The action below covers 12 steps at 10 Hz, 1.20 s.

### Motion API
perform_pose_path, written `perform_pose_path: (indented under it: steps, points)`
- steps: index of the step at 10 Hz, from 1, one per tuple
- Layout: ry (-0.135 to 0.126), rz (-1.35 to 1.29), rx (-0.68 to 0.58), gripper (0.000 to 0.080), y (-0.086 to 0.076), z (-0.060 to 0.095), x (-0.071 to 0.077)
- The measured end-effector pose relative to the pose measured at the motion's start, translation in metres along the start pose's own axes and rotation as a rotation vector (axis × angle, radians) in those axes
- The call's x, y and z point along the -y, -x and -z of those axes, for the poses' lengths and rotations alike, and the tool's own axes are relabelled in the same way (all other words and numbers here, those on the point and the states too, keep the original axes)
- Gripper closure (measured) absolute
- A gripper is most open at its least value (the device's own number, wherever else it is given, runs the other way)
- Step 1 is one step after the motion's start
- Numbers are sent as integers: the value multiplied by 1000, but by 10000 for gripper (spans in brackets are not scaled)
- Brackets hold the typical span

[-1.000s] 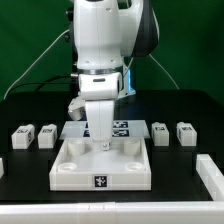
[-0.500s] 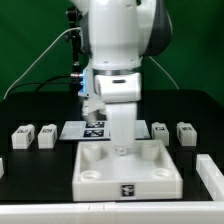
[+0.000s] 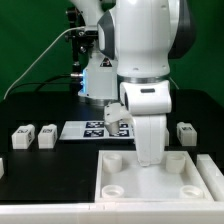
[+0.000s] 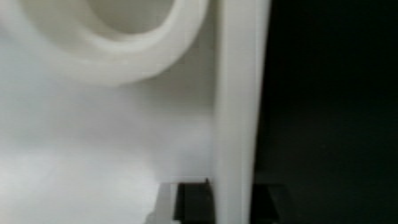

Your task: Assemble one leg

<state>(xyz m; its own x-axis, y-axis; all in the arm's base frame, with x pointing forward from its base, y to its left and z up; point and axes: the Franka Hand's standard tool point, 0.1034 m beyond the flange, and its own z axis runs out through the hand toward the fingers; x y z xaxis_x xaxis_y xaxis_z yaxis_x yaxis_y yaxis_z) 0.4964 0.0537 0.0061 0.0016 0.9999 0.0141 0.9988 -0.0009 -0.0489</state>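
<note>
1. At the far left of the exterior view a white piece (image 3: 2,166) is cut off by the frame edge; what it is cannot be told.
2. The outer left leg (image 3: 22,136) and the inner left leg (image 3: 45,135) stand side by side on the black worktop (image 3: 50,172), near each other but not touching. Each is a small white block with a black-and-white square marker on the top face. Bare worktop lies in front of them.
3. The marker board (image 3: 88,128) lies flat just beside the inner left leg; the arm covers its right end.
4. The tray (image 3: 165,185), white with round corner sockets, fills the lower right, and its right side is just inside the frame. Its left rim is well apart from the left legs.
5. The pincer (image 3: 148,163) is down at the tray's rear wall. Its tips are visible below the hand here.
6. In the blurred wrist view the pincer (image 4: 228,205) is narrow: a dark fingertip (image 4: 187,205) sits each side of the tray's (image 4: 71,130) thin upright wall, apparently gripping it. One socket (image 4: 125,35) shows on one side of the wall, black worktop (image 4: 338,100) on the other.
7. The right leg (image 3: 185,131) stands behind the tray, beside the arm.
</note>
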Motion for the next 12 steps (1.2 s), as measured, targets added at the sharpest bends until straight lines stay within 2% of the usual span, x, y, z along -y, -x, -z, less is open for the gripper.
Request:
perform_pose_path:
  steps: [2,3,8,9,10,11,12]
  points:
    - [-47,-19,9,745,-9,0,0]
    - [-49,-22,9,745,-16,0,0]
    - [-50,-33,10,744,-15,0,0]
    - [-50,-33,10,564,-15,0,0]
    - [-49,-34,10,417,-14,0,0]
    - [-47,-34,10,417,-14,1,-1]
    - [-45,-35,9,242,-14,1,-2]
